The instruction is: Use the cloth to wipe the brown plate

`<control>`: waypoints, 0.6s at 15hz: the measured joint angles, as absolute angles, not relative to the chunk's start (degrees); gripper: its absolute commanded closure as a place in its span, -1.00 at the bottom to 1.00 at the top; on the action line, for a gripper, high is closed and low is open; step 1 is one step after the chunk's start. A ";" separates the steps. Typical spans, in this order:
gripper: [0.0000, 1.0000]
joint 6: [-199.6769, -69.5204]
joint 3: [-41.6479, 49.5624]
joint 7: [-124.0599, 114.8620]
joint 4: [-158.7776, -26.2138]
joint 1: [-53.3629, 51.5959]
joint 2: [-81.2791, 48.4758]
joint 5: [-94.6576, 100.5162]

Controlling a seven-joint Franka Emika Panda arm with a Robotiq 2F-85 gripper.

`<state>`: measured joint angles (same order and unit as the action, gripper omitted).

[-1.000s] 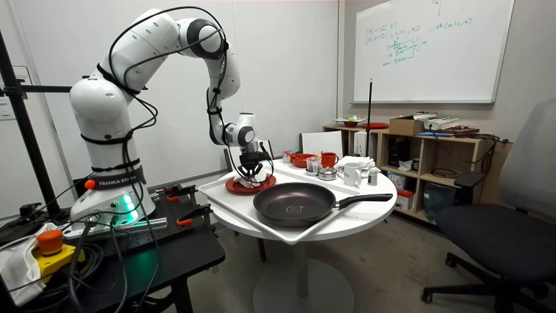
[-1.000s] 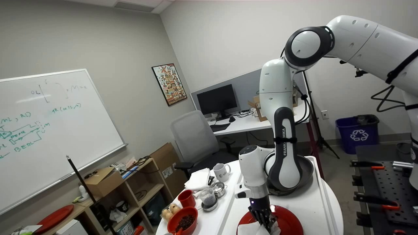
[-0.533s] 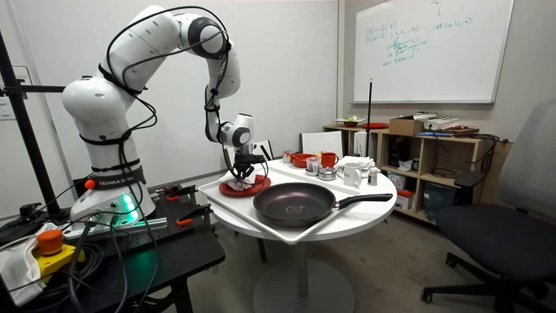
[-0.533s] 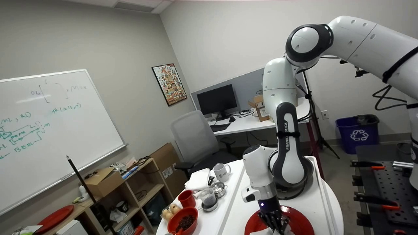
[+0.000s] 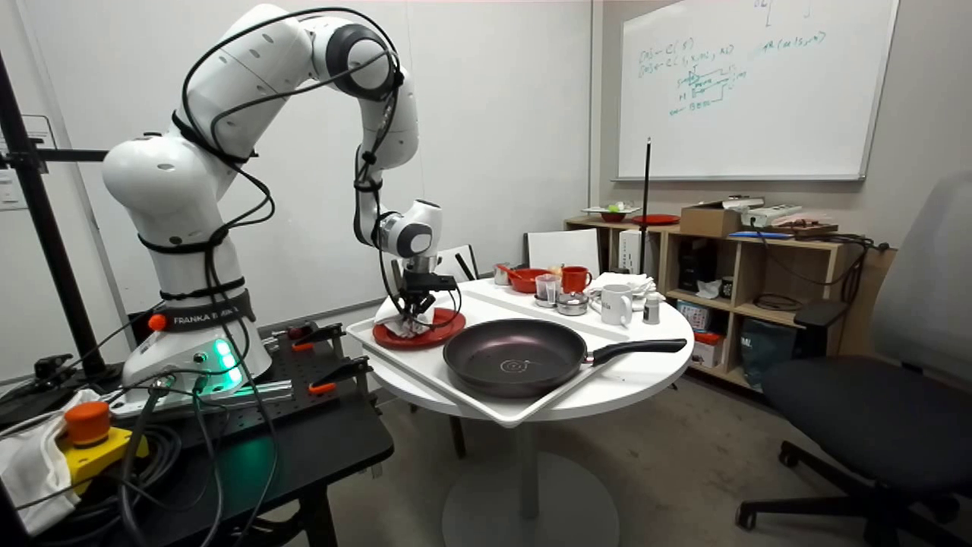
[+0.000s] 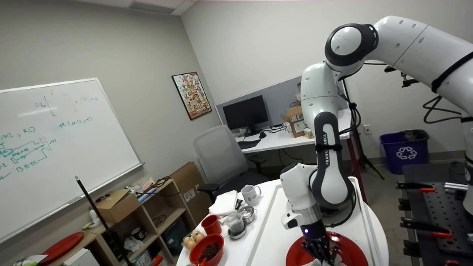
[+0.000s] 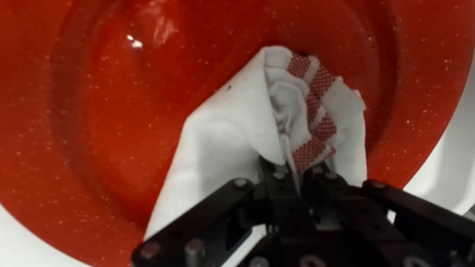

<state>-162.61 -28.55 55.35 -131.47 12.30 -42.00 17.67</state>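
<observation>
The round reddish plate (image 5: 421, 340) lies on the white tray (image 5: 425, 362), near its edge on the robot's side. It shows in both exterior views (image 6: 351, 250) and fills most of the wrist view (image 7: 122, 122), with small pale specks on it. My gripper (image 7: 298, 168) points down over the plate and is shut on a white cloth (image 7: 226, 137) with red checked stripes. The bunched cloth rests on the plate and also shows in an exterior view (image 5: 408, 325). The gripper (image 5: 414, 310) hides part of the cloth. The fingertips are partly covered by folds.
A large black frying pan (image 5: 516, 353) stands on the tray beside the plate, its handle pointing outward. A red bowl (image 6: 207, 251), a red mug (image 6: 211, 224), a white mug (image 6: 250, 195) and small containers stand along the table's far side. A cable hangs beside the gripper.
The gripper and cloth have moved toward the robot base, and the plate has slid the same way along the tray. The grip on the cloth stays shut. The pan has not moved.
</observation>
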 measured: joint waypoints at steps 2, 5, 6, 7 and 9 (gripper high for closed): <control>0.94 -162.81 -27.90 55.45 -132.29 12.57 -41.30 17.21; 0.94 -164.18 -25.87 55.47 -133.82 13.12 -39.73 17.18; 0.94 -165.07 -25.09 55.47 -134.27 13.47 -39.19 17.16; 0.94 -166.88 -24.27 55.47 -134.66 13.90 -38.76 17.16; 0.94 -171.05 -23.07 55.49 -135.13 15.15 -38.33 17.16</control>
